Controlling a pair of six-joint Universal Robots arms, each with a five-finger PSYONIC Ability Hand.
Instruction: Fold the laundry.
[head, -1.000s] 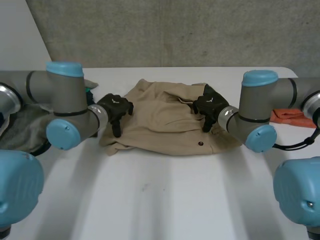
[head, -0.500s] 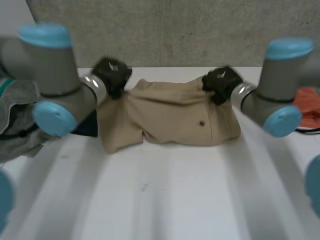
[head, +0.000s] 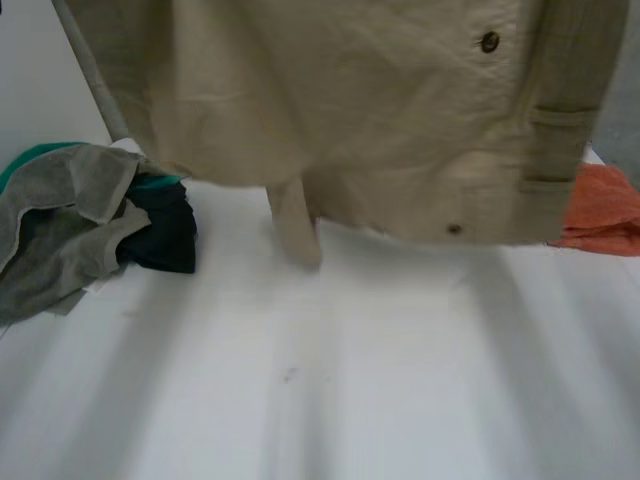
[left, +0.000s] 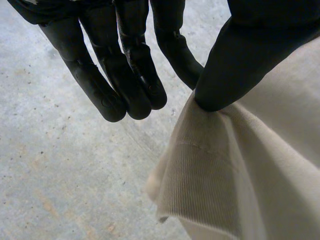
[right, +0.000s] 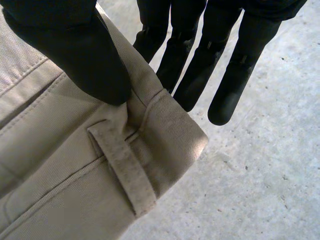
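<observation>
A pair of beige trousers (head: 350, 120) with buttons and belt loops hangs above the white table (head: 350, 400) in the head view, its lower edge well above the surface. In the left wrist view my left hand (left: 120, 75) pinches an edge of the beige cloth (left: 250, 175) between thumb and fingers. In the right wrist view my right hand (right: 75, 50) pinches a waistband corner (right: 75, 165) beside a belt loop, thumb on top and fingers behind.
A pile of grey, green and dark clothes (head: 80, 220) lies at the table's left. An orange cloth (head: 605, 210) lies at the right edge. A grey concrete wall stands behind the table.
Both hands closed on the trousers' far edge and lifted them off the table. The garment now hangs spread out close to the head camera.
</observation>
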